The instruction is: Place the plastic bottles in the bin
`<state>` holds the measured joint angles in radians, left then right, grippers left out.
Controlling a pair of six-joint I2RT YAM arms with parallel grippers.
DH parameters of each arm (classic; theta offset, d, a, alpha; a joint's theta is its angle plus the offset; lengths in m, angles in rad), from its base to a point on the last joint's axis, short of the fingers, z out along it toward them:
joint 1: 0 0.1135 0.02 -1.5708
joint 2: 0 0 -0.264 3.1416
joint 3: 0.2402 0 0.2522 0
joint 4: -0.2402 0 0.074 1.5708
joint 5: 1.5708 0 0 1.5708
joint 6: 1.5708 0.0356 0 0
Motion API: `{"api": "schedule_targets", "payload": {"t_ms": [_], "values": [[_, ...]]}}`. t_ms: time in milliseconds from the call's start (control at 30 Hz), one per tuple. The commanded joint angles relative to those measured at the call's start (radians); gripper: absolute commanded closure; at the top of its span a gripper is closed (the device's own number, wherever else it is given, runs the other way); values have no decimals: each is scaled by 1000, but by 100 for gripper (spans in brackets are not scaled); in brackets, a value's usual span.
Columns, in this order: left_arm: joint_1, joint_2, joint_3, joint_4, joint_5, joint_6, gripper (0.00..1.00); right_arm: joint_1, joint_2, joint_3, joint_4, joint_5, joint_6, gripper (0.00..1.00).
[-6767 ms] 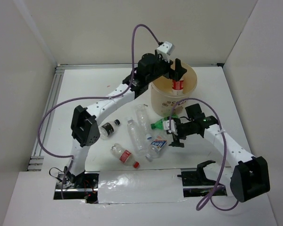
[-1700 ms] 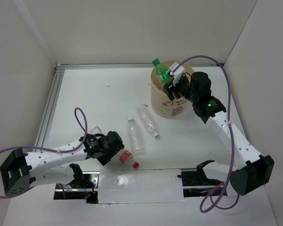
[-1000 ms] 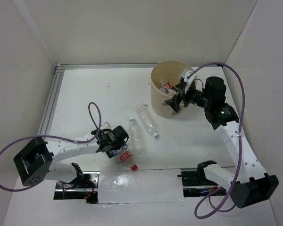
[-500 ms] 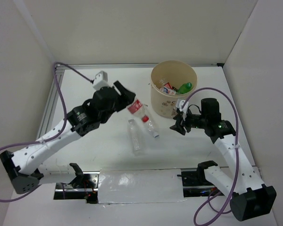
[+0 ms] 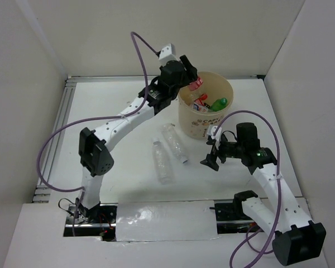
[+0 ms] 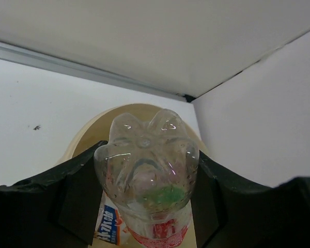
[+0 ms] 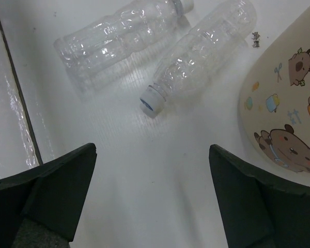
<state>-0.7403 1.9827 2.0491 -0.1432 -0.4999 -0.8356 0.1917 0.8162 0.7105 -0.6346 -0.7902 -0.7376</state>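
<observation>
Clear plastic fills the left wrist view: a red-labelled bottle (image 6: 146, 170) sits clamped in the left pincer (image 5: 191, 74), its lobed base towards the camera and a dark finger pressed against each side. In the top view this bottle hangs at the upper centre of the frame, above the left rim of the bin (image 5: 200, 127), a beige tub standing on the white tabletop (image 5: 111, 111). Inside the bin lie a green bottle (image 5: 219, 103) and another bottle with a red label (image 5: 200, 104).

Below and to the left of the bin, two clear bottles rest on their sides on the tabletop, close together but apart from the bin: one (image 5: 175, 143) nearer the tub, the other (image 5: 163, 162) further towards the lower left.

The right pincer (image 5: 209, 152) is released, jaws spread wide with nothing between them, hovering just below the bin and to the right of the two clear bottles. Its wrist view shows those bottles at the top and the bin's cartoon-printed wall at the right edge.
</observation>
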Motion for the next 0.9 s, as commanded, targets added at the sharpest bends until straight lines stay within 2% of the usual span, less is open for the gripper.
{"api": "schedule_targets", "payload": {"t_ms": [0, 33, 67, 133, 200, 233, 300, 333, 433, 467, 500, 533, 567, 600, 667, 733, 867], "values": [[7, 56, 95, -27, 10, 72, 38, -3, 43, -9, 87, 11, 52, 2], [7, 56, 83, -27, 11, 82, 15, -3, 60, -9, 105, 11, 66, 1], [7, 56, 68, -27, 26, 82, 6, 12, 99, -19, 143, 32, 79, 0], [7, 15, 10, 6, 35, 105, 0, 58, 144, -19, 194, 52, 145, 0], [16, -27, -24, 21, 20, 154, 0, 110, 210, -19, 298, 109, 231, 0], [16, -75, -42, 21, -3, 174, 0, 188, 231, -19, 337, 147, 260, 0], [6, -145, -87, 8, -103, 240, 0, 257, 308, -19, 449, 273, 347, 0], [5, -244, -187, 19, -130, 266, 0, 306, 336, -19, 482, 317, 378, 0], [-5, -430, -407, 68, -199, 343, 0, 350, 451, 1, 591, 436, 490, 0], [-5, -556, -558, 68, -200, 343, 0, 368, 475, 1, 611, 453, 509, 0], [-14, -621, -632, 68, -221, 352, 0, 380, 512, 1, 657, 494, 545, 0], [-14, -683, -703, 35, -235, 343, 0, 406, 526, 1, 683, 520, 558, 0], [-14, -743, -837, 12, -235, 330, 0, 422, 541, 10, 705, 557, 558, 0], [-24, -856, -900, -16, -235, 310, 0, 434, 573, 10, 736, 627, 573, 0], [-24, -956, -1062, -99, -235, 230, 0, 448, 609, 21, 763, 686, 586, 0], [-51, -1074, -1144, -163, -218, 117, 0, 462, 664, 46, 789, 723, 586, 0], [-123, -1176, -1300, -226, -186, -20, 0, 473, 761, 79, 809, 710, 595, 2]]}}
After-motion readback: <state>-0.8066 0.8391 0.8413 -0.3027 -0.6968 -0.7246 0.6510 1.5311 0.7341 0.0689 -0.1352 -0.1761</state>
